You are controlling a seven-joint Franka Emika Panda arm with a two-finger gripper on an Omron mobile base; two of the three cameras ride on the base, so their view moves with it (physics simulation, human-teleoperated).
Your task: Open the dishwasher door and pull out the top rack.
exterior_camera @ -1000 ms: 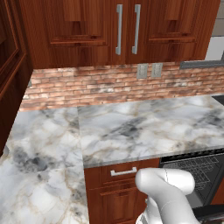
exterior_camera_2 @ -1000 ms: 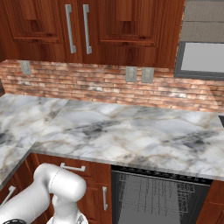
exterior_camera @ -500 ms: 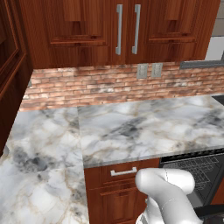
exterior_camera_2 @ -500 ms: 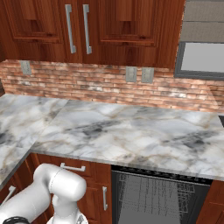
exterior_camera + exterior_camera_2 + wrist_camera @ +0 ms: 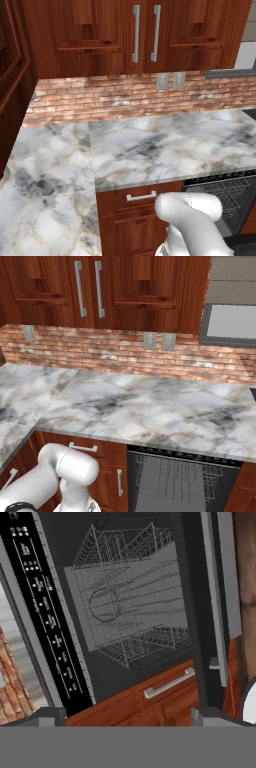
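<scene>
The dishwasher door (image 5: 197, 612) is swung away from the cavity. It runs down the right side of the hand view, with its grey bar handle (image 5: 216, 587) showing. The top rack (image 5: 127, 597), a grey wire basket, sits inside the dark cavity; it also shows under the counter as a wire rack (image 5: 180, 478) and at the right edge as a wire rack (image 5: 227, 192). My gripper (image 5: 127, 719) is open and points at the cavity from some distance. Its fingertips (image 5: 50, 717) stand wide apart with nothing between them. It touches neither door nor rack.
A black control strip (image 5: 45, 612) with white marks runs under the marble counter (image 5: 150, 406). A reddish wooden drawer front with a silver handle (image 5: 169, 683) lies beside the dishwasher. My white arm (image 5: 65, 471) stands in front of the lower cabinets. A brick backsplash (image 5: 130, 97) and upper cabinets (image 5: 145, 35) rise behind.
</scene>
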